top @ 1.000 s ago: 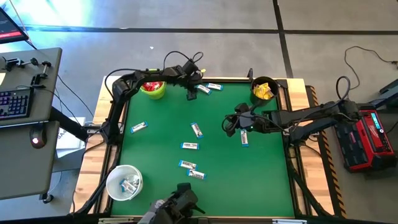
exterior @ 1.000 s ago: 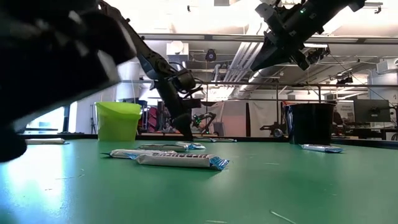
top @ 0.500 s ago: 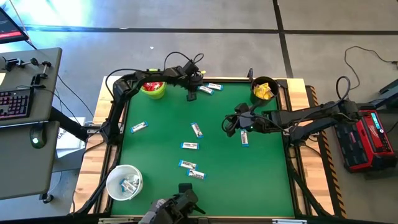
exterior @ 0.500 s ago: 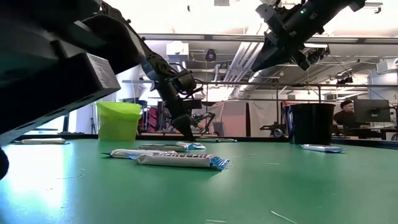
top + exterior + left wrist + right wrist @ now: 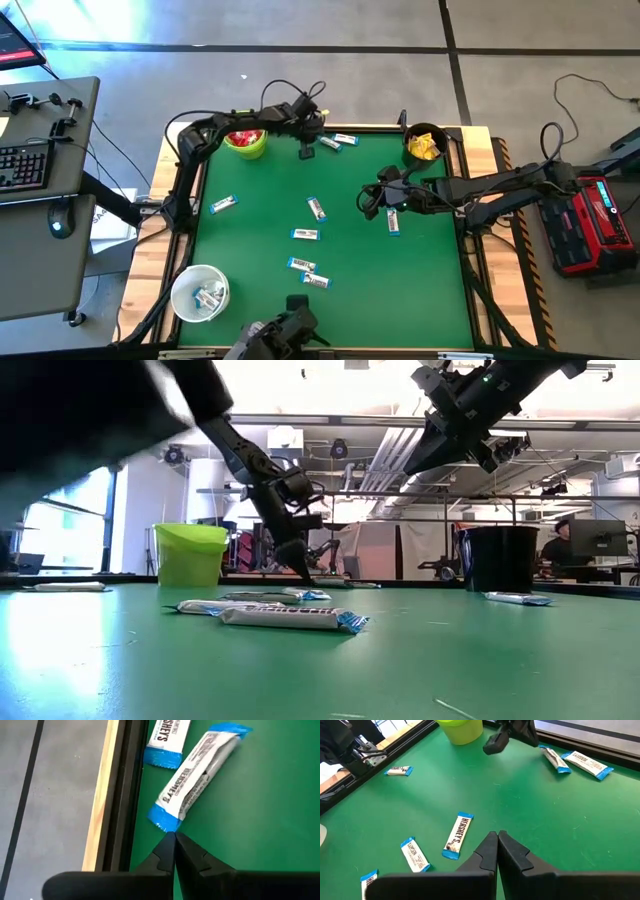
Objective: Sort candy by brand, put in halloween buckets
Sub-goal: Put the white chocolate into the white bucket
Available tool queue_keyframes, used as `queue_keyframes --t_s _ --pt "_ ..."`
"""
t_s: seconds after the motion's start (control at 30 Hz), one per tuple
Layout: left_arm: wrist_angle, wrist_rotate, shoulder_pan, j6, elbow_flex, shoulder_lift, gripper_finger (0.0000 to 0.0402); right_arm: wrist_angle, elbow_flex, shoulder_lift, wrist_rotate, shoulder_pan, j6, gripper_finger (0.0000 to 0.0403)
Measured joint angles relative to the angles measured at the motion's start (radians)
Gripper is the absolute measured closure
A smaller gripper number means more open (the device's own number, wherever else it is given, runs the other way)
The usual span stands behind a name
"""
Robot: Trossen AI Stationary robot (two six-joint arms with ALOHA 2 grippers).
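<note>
Left end effector [image 5: 174,840]: my fingers pressed together, empty, just short of the slim white-and-blue wrapped bar [image 5: 196,781].
Right end effector [image 5: 497,840]: closed, empty, waiting mid-bench.
Risk: closed fingers may push the bar against the bench's black rim [image 5: 131,795].

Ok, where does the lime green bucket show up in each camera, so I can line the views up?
High view: lime green bucket at the table's far left corner, red packets inside.
Low view: it stands at left, far across the table.
Left wrist view: not in it.
Right wrist view: only its base, at the top edge.
Shared landmark: the left end effector close beside it.
</note>
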Motion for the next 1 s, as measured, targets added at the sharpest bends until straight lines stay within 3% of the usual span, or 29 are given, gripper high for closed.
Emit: queue_keyframes --t_s 0.3,0.43,0.8,1.0 --pt "-0.073 0.062 -0.023 -0.06 0.0 -0.122 0.0401 0.0 0.0 0.0 0.0 0.0 -0.019 0.0403" --pt "-0.073 0.07 -0.034 -0.076 0.001 -0.112 0.0391 0.0 0.0 0.0 -0.001 0.0 -0.028 0.0403" --pt "-0.028 0.106 -0.02 -0.04 0.0 -0.033 0.0274 0.002 0.0 0.0 -0.004 0.0 -0.02 0.0403" --pt "0.017 0.087 -0.02 -0.031 0.0 0.0 0.0253 0.002 0.0 0.0 -0.005 0.0 -0.016 0.0403"
